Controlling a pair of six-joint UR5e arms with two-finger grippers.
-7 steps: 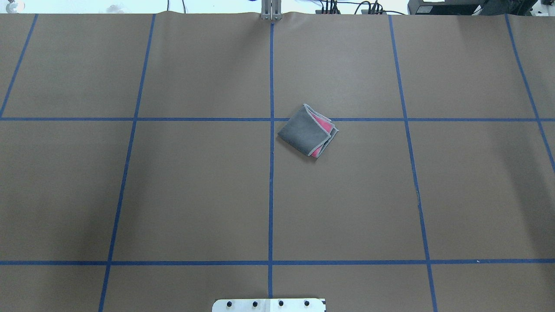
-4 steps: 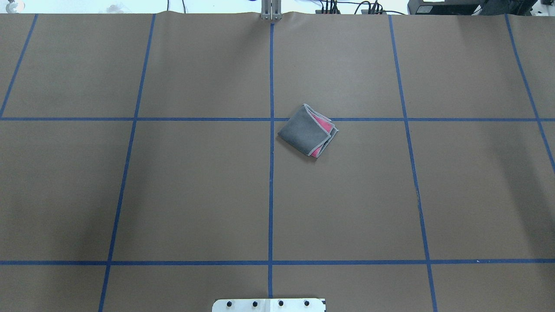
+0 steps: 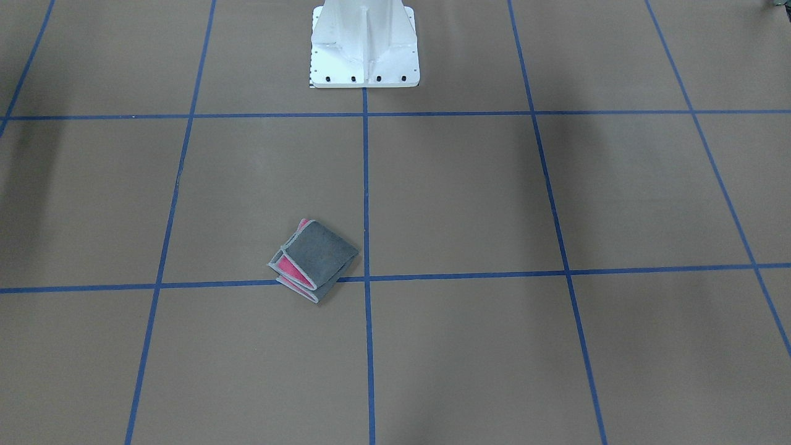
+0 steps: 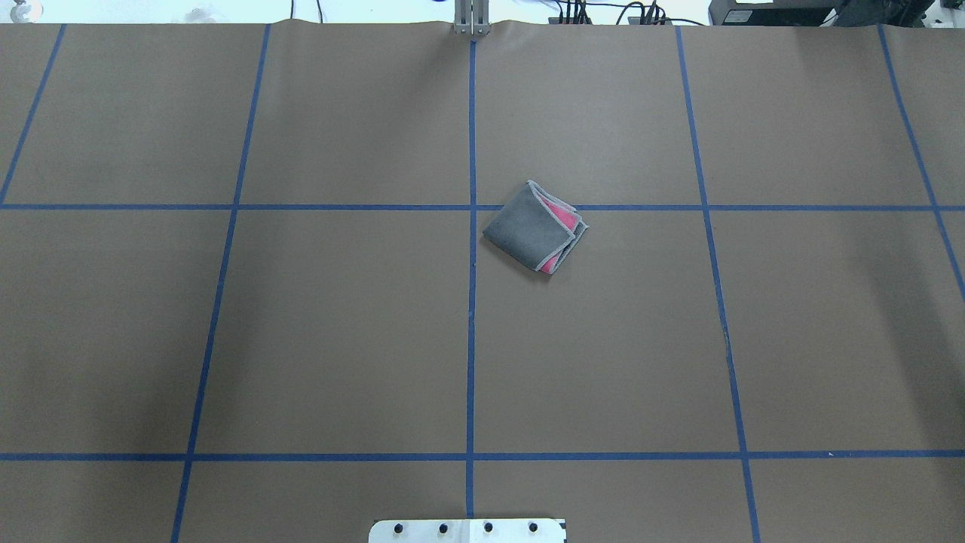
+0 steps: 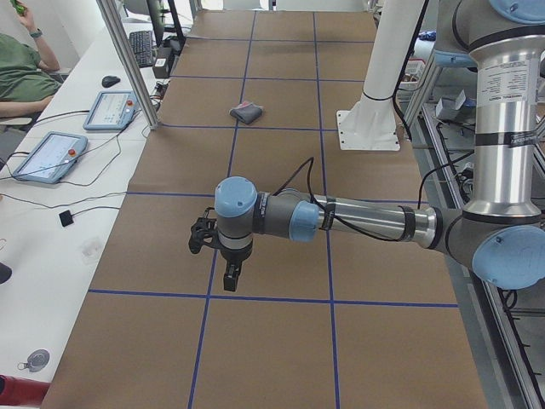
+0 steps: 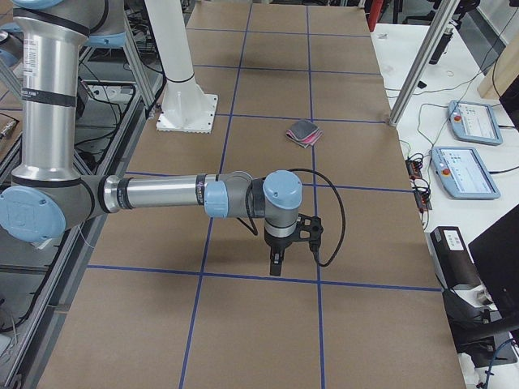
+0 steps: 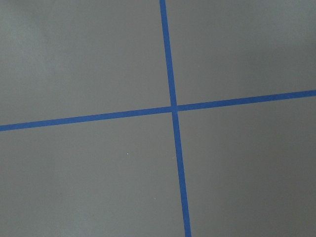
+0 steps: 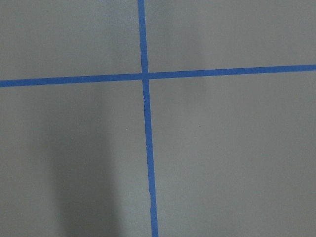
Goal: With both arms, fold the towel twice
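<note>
The towel (image 4: 531,226) lies folded into a small square near the table's middle, dark grey face up, with pink layers and light grey edging showing on one side. It also shows in the front-facing view (image 3: 315,259), the exterior left view (image 5: 247,112) and the exterior right view (image 6: 303,132). My left gripper (image 5: 228,274) hangs over the table far from the towel, pointing down. My right gripper (image 6: 276,261) does the same at the other end. Neither holds the towel, and I cannot tell whether they are open or shut. Both wrist views show only brown paper and blue tape.
The white pedestal base (image 3: 364,49) is bolted at the robot's side of the table. Blue tape lines (image 4: 471,302) grid the brown paper. A side table with tablets (image 5: 51,156) runs along the far edge, and a seated person (image 5: 21,72) is there.
</note>
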